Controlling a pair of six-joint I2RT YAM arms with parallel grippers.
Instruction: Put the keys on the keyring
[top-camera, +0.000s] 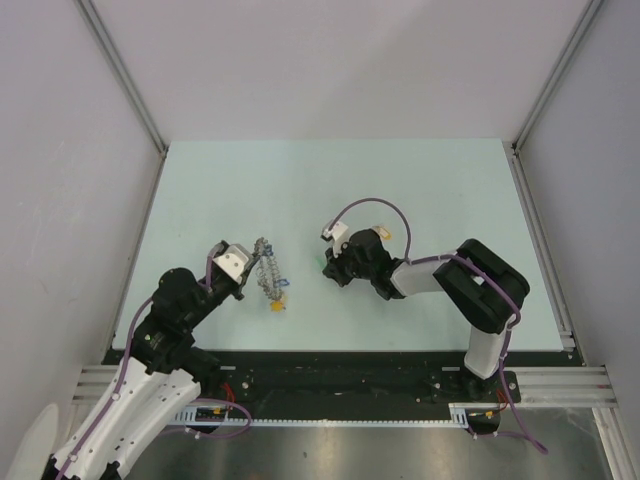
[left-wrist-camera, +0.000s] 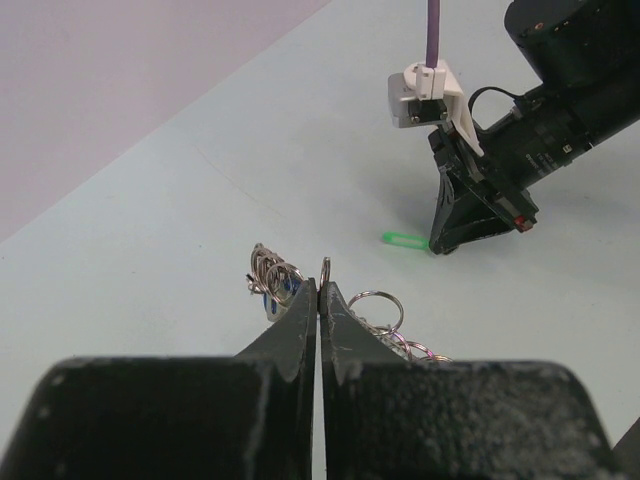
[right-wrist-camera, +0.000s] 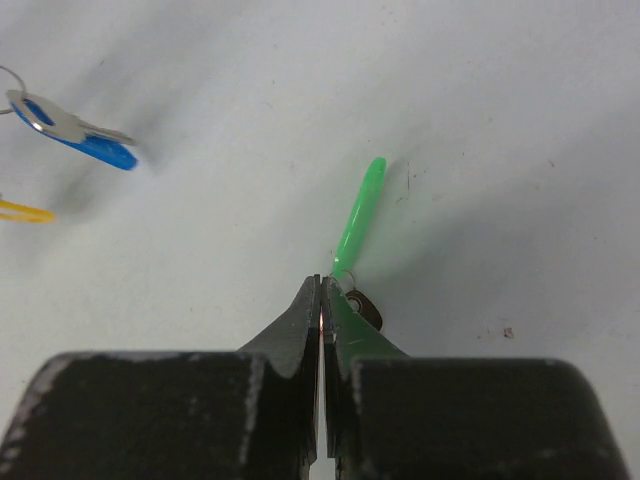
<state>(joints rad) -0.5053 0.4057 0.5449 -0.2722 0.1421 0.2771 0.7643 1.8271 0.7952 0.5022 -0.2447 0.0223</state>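
The keyring (top-camera: 268, 275), a bundle of wire rings with blue and yellow keys, hangs left of centre above the table. My left gripper (top-camera: 243, 280) is shut on it. In the left wrist view a thin ring (left-wrist-camera: 325, 268) stands edge-on between the closed tips, with more rings (left-wrist-camera: 378, 305) on either side. My right gripper (top-camera: 331, 266) is shut at the near end of the green key (right-wrist-camera: 360, 210). That key juts out from the tips (right-wrist-camera: 322, 282) just above the table. It shows too in the left wrist view as the green key (left-wrist-camera: 404, 240). A yellow key (top-camera: 278, 303) hangs at the lower end of the bundle.
A blue-headed key (right-wrist-camera: 82, 138) and a yellow head (right-wrist-camera: 22, 210) of the bundle show at the left of the right wrist view. The pale green table (top-camera: 440, 190) has metal frame rails (top-camera: 545, 250) along its sides. The two grippers are about three hand widths apart.
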